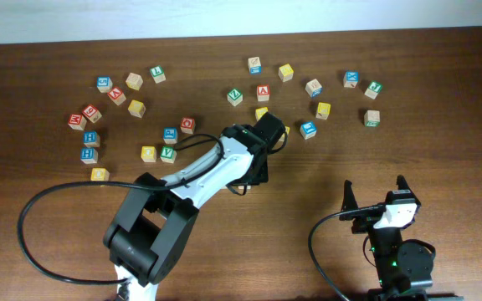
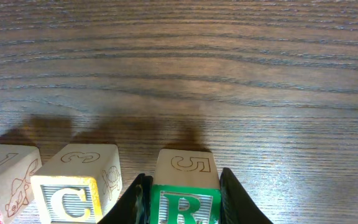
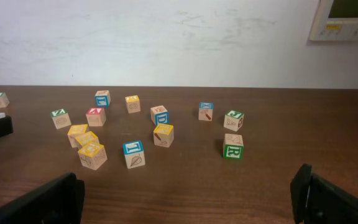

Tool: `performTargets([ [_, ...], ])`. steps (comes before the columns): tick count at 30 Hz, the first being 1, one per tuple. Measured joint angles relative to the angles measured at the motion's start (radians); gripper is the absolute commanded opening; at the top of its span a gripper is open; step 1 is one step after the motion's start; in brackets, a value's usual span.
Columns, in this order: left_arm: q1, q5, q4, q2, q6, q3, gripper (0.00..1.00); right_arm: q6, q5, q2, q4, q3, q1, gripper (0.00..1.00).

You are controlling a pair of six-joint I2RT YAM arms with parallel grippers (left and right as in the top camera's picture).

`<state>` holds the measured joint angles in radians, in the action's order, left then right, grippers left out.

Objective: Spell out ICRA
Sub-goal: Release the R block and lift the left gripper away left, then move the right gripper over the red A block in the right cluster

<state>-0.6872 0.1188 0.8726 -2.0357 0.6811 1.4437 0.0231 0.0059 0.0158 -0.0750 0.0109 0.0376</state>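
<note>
The R cube (image 2: 185, 205) is clamped in the left gripper (image 2: 183, 174), with the C cube (image 2: 67, 199) just beside it at nine o'clock. The C cube may be knocked askew if the jaws are spread carelessly. The right gripper (image 3: 185, 205) is seen spread apart and empty, well away at four o'clock.

Blue-faced letter cubes (image 1: 351, 79) lie scattered across the wooden table (image 1: 442, 150).

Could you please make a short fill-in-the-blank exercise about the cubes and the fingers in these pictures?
The left fingers grip the green-faced cube, printed with ___.
Beside it, the yellow-faced cube shows the letter ___.
The right fingers stand open and hold ___.
Missing words: R; C; nothing.
</note>
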Motion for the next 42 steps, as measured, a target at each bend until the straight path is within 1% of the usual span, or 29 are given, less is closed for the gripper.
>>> performTargets([
  [1, 0.000, -0.002, 0.000, 0.000, 0.000, 0.000, 0.41, -0.001, 0.000, 0.000, 0.000, 0.000, 0.000, 0.98],
  [2, 0.000, -0.008, 0.000, 0.000, 0.000, 0.000, 0.47, 0.000, 0.000, 0.000, 0.000, 0.000, 0.000, 0.98],
  [3, 0.000, -0.011, 0.000, -0.001, 0.000, 0.000, 0.49, 0.000, 0.000, 0.000, 0.000, 0.000, 0.000, 0.98],
  [5, 0.000, -0.011, 0.001, -0.001, 0.000, 0.000, 0.50, 0.000, 0.000, 0.000, 0.000, 0.000, 0.000, 0.98],
  [7, 0.005, -0.012, 0.055, -0.004, 0.000, 0.043, 0.50, -0.001, 0.000, 0.000, 0.000, 0.000, 0.000, 0.98],
  [8, 0.011, -0.014, 0.093, -0.006, 0.000, 0.078, 0.52, 0.000, 0.000, 0.000, 0.000, 0.000, 0.000, 0.98],
  [9, 0.024, -0.014, 0.133, -0.008, 0.000, 0.132, 0.54, 0.000, 0.000, 0.000, 0.000, 0.000, 0.000, 0.98],
  [11, 0.063, -0.014, 0.219, -0.009, -0.016, 0.255, 0.54, 0.000, 0.001, -0.001, 0.000, 0.000, 0.000, 0.98],
  [13, 0.129, -0.014, 0.360, -0.003, -0.042, 0.470, 0.55, 0.000, 0.000, 0.000, 0.000, 0.000, 0.000, 0.98],
  [14, 0.150, -0.014, 0.401, 0.005, -0.047, 0.525, 0.56, 0.000, 0.000, 0.000, 0.000, 0.000, 0.000, 0.98],
  [15, 0.179, -0.013, 0.438, 0.015, -0.053, 0.583, 0.92, 0.000, 0.000, 0.000, 0.000, 0.000, 0.000, 0.98],
  [16, 0.219, -0.006, 0.455, 0.043, -0.057, 0.617, 0.95, 0.000, 0.000, 0.000, 0.000, 0.000, 0.000, 0.98],
  [18, 0.307, 0.022, 0.488, 0.093, -0.061, 0.626, 0.99, 0.000, 0.000, 0.000, 0.000, 0.000, 0.000, 0.98],
  [21, 0.383, 0.024, 0.491, 0.094, -0.061, 0.626, 0.99, 0.000, 0.000, 0.000, 0.000, 0.000, 0.000, 0.98],
  [26, 0.401, 0.048, 0.500, 0.094, -0.061, 0.626, 0.99, -0.001, 0.000, 0.000, 0.000, 0.000, 0.000, 0.98],
  [29, 0.557, 0.035, 0.554, 0.094, -0.061, 0.626, 0.99, 0.000, 0.000, 0.000, 0.000, 0.000, 0.000, 0.98],
  [31, 0.662, 0.031, 0.672, 0.094, -0.061, 0.626, 0.99, 0.000, 0.000, 0.000, 0.000, 0.000, 0.000, 0.98],
  [33, 0.715, 0.031, 0.719, 0.094, -0.061, 0.626, 0.99, 0.000, 0.000, 0.000, 0.000, 0.000, 0.000, 0.98],
  [36, 0.721, 0.028, 0.737, 0.094, -0.061, 0.626, 0.99, 0.007, -0.007, 0.000, 0.000, 0.000, 0.000, 0.98],
  [38, 0.721, 0.027, 0.737, 0.094, -0.061, 0.626, 0.99, 0.046, -0.053, 0.000, 0.005, 0.000, 0.000, 0.98],
  [42, 0.721, 0.027, 0.737, 0.094, -0.061, 0.626, 0.99, 0.219, -0.264, 0.000, 0.026, 0.000, 0.000, 0.98],
])
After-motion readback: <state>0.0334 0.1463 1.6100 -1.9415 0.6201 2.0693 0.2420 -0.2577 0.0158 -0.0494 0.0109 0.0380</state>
